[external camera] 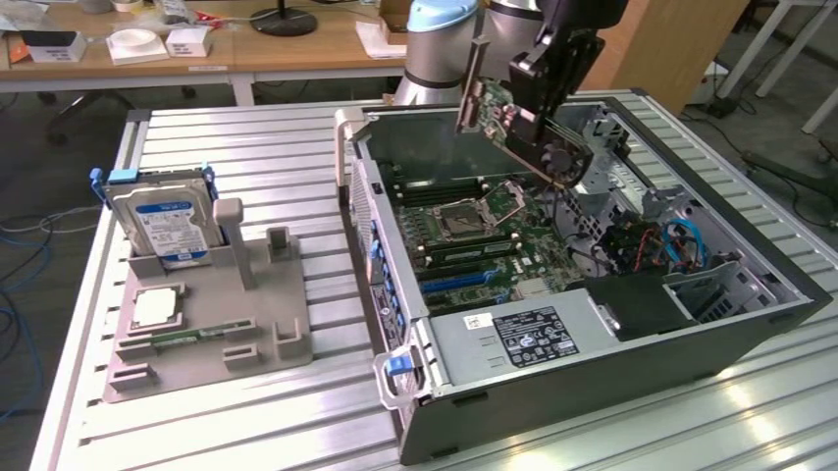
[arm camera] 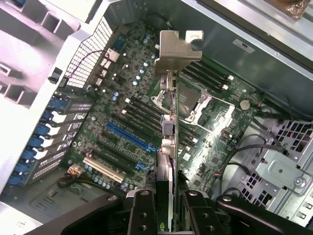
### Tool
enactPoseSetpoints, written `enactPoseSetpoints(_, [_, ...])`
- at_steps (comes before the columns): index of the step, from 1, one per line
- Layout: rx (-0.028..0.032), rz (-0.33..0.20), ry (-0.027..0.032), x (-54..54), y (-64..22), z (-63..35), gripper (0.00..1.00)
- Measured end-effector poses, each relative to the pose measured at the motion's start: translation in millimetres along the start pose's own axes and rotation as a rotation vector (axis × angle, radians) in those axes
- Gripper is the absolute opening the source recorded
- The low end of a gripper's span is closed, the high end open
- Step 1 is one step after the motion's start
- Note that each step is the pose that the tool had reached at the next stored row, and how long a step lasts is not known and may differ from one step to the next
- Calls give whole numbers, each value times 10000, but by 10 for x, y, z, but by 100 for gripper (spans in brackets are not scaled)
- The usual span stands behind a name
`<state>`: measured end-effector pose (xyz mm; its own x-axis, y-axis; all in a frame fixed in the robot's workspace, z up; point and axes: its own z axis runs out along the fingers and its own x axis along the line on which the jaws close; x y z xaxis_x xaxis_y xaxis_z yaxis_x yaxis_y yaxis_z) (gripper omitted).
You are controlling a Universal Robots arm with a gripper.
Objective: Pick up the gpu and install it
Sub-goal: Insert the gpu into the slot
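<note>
The case point(external camera: 392, 257) lay open on its upper side, leaving free room above the motherboard point(external camera: 478, 240). There the gpu point(external camera: 496, 106), gripped by the fingers point(arm camera: 143, 215), hung clear of the board. The power supply point(external camera: 517, 339), blue cables point(external camera: 684, 240) and a metal cage point(arm camera: 279, 171) crowded the exterior view's right.

Wooden desk point(external camera: 328, 54) behind (cluttered); grey floor point(external camera: 29, 162), seemingly carpeted.
</note>
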<state>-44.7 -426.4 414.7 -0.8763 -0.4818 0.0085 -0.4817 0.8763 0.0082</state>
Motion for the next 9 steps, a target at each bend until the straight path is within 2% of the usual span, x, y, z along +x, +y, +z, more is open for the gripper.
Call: enactPoseSetpoints(9, [-21, -531, -9, -1, -1, -1, 26])
